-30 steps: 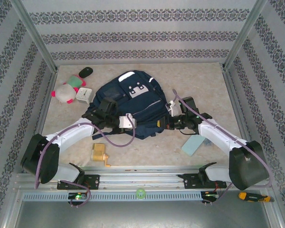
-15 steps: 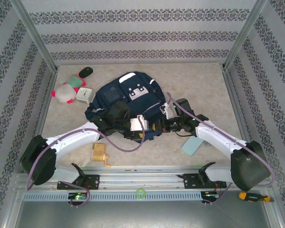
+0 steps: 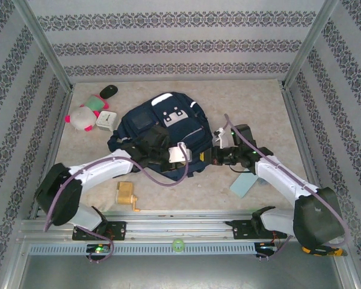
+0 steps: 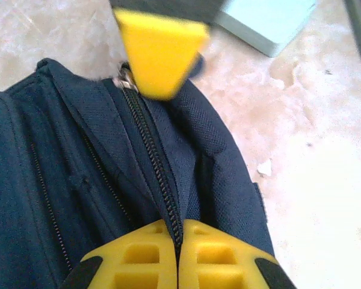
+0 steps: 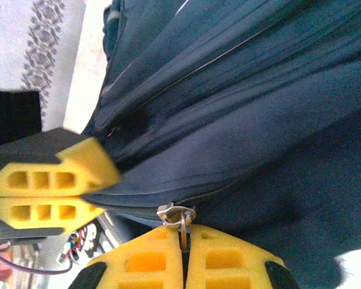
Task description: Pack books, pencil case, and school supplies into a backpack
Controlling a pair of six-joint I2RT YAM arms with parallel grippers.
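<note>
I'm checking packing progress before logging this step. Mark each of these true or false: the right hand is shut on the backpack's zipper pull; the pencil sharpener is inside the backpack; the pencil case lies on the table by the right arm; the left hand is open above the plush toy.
1. The right hand is shut on the zipper pull of the backpack. True.
2. The pencil sharpener is inside the backpack. False: it stands on the table, near the left arm's base.
3. The pencil case lies on the table by the right arm. True.
4. The left hand is open above the plush toy. False: it is shut, at the backpack's zipper seam.
</note>
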